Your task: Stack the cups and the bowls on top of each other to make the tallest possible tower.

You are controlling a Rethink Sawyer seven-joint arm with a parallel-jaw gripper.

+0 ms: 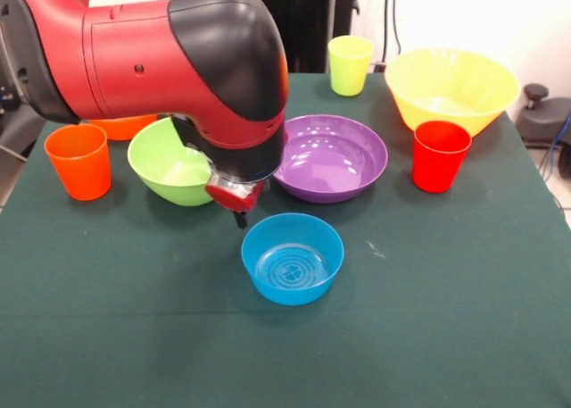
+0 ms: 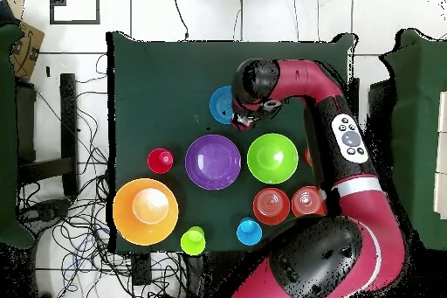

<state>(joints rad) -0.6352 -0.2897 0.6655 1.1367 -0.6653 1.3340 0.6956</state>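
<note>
gripper (image 1: pixel 239 213) just behind small blue bowl (image 1: pixel 293 258) – finger spread cannot be told | bowl: light, stiff, slick plastic – probably best pinched at the rim wall

cups=4: orange cup (image 1: pixel 78 161), red cup (image 1: pixel 441 155), yellow-green cup (image 1: pixel 350 64), light blue cup (image 2: pixel 249 232) | bowls=6: small orange bowls (image 2: pixel 271 205) (image 2: pixel 307 200) x2 (the second partly hidden, probably a bowl), small blue bowl (image 1: pixel 292 258), lime green bowl (image 1: pixel 174 162), purple bowl (image 1: pixel 330 156), yellow bowl (image 1: pixel 451 87) | total=10
</note>
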